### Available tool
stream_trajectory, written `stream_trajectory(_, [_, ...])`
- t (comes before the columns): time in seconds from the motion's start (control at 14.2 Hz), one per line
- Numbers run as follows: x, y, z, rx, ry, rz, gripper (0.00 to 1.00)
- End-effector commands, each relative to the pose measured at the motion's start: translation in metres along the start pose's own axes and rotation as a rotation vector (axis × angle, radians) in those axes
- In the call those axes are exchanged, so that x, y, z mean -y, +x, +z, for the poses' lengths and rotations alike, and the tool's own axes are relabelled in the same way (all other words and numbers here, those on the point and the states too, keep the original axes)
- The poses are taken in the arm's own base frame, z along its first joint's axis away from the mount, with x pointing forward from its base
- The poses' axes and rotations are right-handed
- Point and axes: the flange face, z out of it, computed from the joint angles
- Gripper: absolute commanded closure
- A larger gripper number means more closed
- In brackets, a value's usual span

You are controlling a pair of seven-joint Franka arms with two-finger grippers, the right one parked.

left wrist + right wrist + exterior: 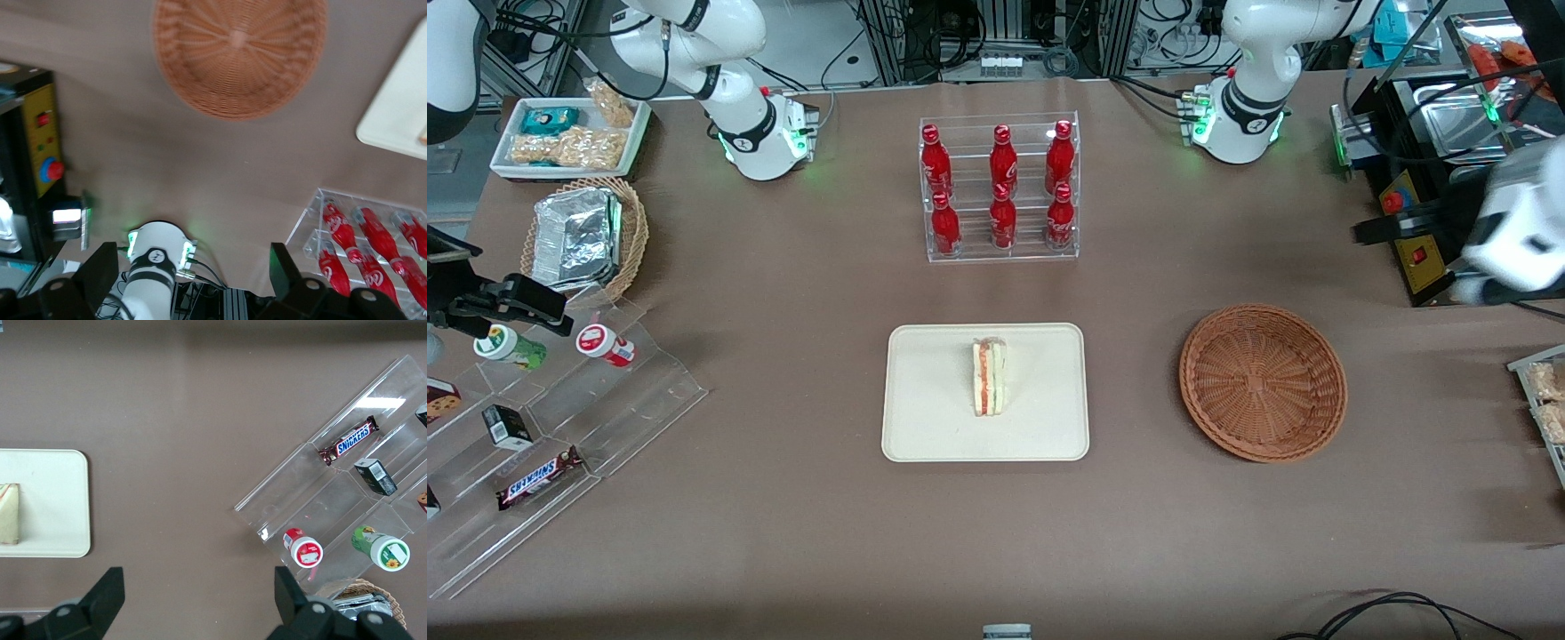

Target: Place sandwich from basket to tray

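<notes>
Gripper (190, 283) is spread wide with nothing in it, fingers (100, 273) well apart, hanging high above the table toward the working arm's end; in the front view I think the blurred white shape by the black control box (1418, 258) is that wrist, but it's too smeared to be sure.

Sandwich (989, 377) sits on the tray (925, 427), roughly mid-tray, standing on edge with filling stripes showing. Basket (1263, 383) is empty, beside the tray toward the working arm's end, well apart from it.

Judgement: the placing looks done, so what's left is a clean retreat. Go up and away, keep clear of the basket rim and the control box, and don't sweep low over the tray; the wedge is narrow and would probably tip if nudged.

Surface: brown cloth-covered table, flat. Acrylic rack of red bottles (1001, 187) stands farther from the front camera than the tray. Stepped acrylic shelf with a Snickers bar (538, 477) and small jars sits toward the parked arm's end.
</notes>
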Motion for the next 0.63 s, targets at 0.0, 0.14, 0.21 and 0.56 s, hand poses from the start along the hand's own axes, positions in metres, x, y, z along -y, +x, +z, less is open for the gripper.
stream_trajectory(0.0, [0.016,-0.02,-0.016,-0.021,0.026,-0.026,0.0])
stream_trajectory(0.14, [0.022,-0.025,-0.024,-0.005,0.017,-0.026,0.0])
stream_trajectory(0.21, [0.023,-0.028,-0.033,-0.018,0.001,-0.018,0.0])
stream_trajectory(0.56, [0.008,-0.049,-0.046,-0.1,-0.01,0.024,0.0])
